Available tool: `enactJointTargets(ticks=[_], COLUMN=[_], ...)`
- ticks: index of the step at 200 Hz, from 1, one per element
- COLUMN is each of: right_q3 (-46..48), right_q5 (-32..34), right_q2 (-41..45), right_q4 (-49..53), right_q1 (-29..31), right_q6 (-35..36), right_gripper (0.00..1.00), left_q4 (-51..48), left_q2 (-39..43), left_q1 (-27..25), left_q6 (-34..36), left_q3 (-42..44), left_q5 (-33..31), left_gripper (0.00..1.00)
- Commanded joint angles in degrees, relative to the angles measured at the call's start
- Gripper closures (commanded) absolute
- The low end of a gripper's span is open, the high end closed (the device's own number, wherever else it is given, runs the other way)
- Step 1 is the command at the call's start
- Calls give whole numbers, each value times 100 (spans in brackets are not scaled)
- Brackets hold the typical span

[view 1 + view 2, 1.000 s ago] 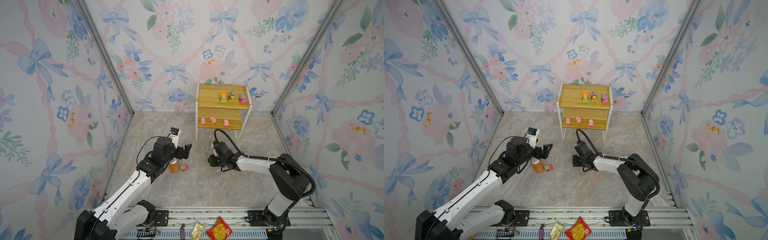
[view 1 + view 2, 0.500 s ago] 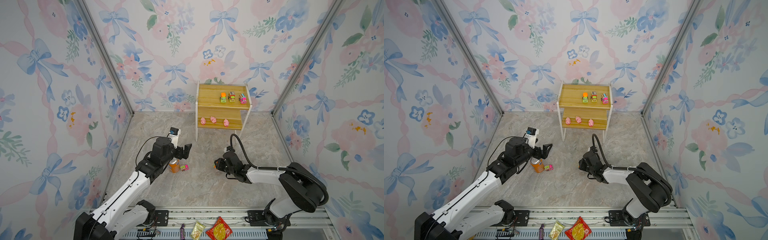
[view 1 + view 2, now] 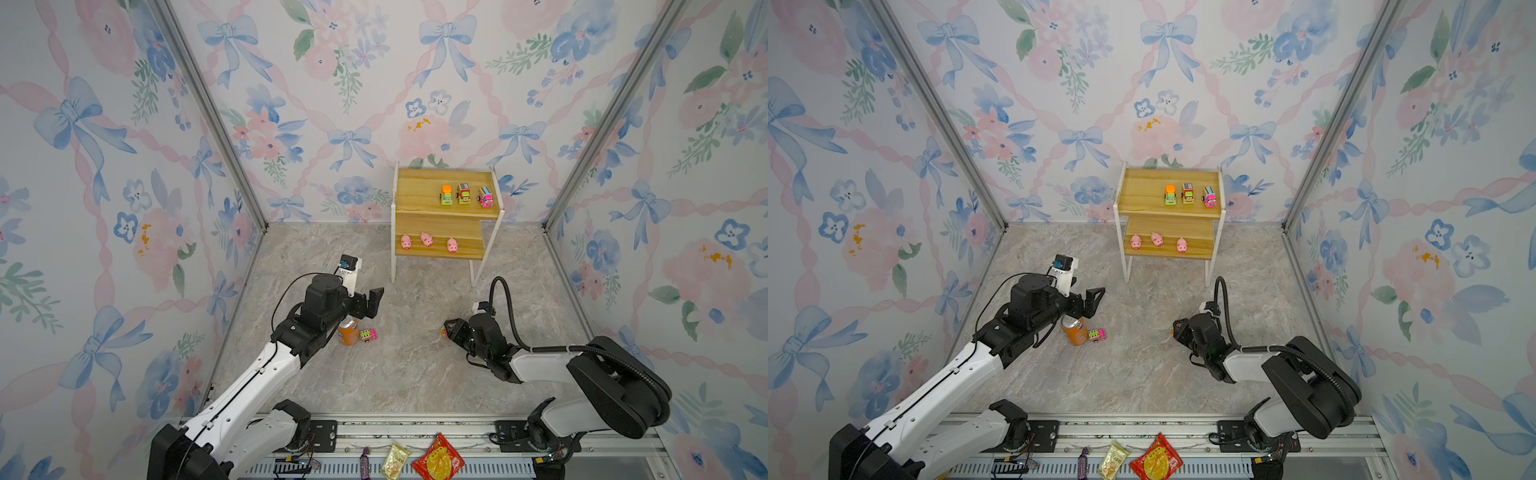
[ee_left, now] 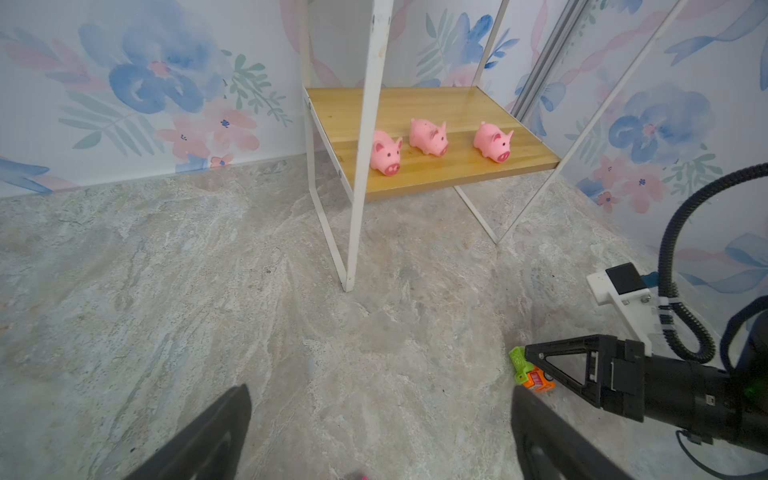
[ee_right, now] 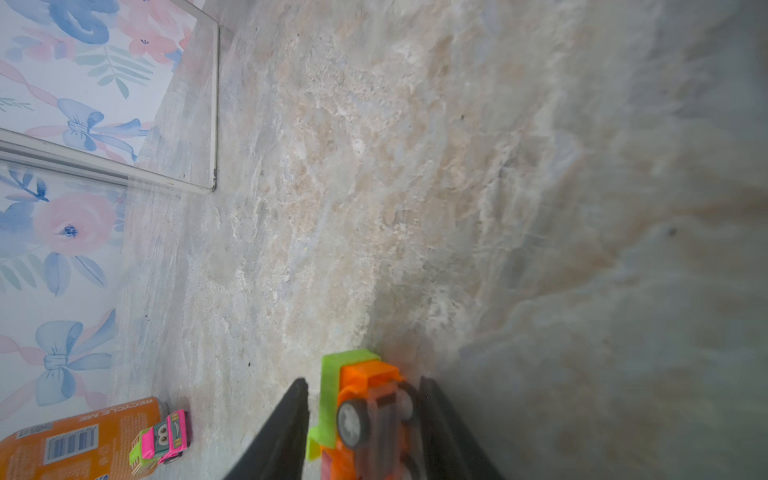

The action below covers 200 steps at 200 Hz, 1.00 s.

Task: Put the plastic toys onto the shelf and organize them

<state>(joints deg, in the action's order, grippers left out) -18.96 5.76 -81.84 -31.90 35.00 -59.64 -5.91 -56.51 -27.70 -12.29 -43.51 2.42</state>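
The shelf (image 3: 419, 187) stands against the back wall with three toy trucks (image 3: 463, 193) on its upper board and three pink pigs (image 3: 427, 239) on the lower one. My right gripper (image 5: 363, 386) hangs low over the floor, right of centre. An orange and green truck (image 5: 365, 415) lies on its side between its parted fingers, and a slit shows beside one finger. That truck (image 4: 530, 374) is at the floor in the left wrist view. A pink truck (image 3: 368, 334) rests against an orange can (image 3: 348, 331). My left gripper (image 3: 372, 301) hovers wide open above them, holding nothing.
Snack packets (image 3: 438, 461) lie on the front rail, off the floor. Floral walls close in the left, right and back sides. The shelf's thin white legs (image 4: 357, 208) stand on the marble floor between the two arms.
My right gripper has shifted right and stayed low over the floor, and its fingers have spread apart around the orange and green truck. The left arm has stayed still.
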Motion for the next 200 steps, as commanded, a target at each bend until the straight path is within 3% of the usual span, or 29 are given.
enactJointTargets(ticks=[1, 33, 75, 152, 200], right_q3=[26, -484, -1765, -3939, -4786], right_q5=[9, 543, 2038, 3548, 3599], right_q2=[456, 1240, 1261, -848, -2018], right_q4=[450, 2288, 4620, 6621, 7379], right_q1=[-140, -134, 659, 2242, 2476], right_q6=[325, 1072, 1847, 2343, 2935], right_gripper=[48, 43, 39, 34, 33], left_q4=[-19, -22, -24, -24, -28], left_q2=[68, 55, 50, 175, 220], left_q1=[37, 37, 37, 28, 11], left_q6=[-80, -80, -96, -107, -107], left_q3=[-97, -97, -114, -88, -79], left_q5=[49, 49, 70, 76, 85], left_gripper=[2, 2, 2, 2, 2])
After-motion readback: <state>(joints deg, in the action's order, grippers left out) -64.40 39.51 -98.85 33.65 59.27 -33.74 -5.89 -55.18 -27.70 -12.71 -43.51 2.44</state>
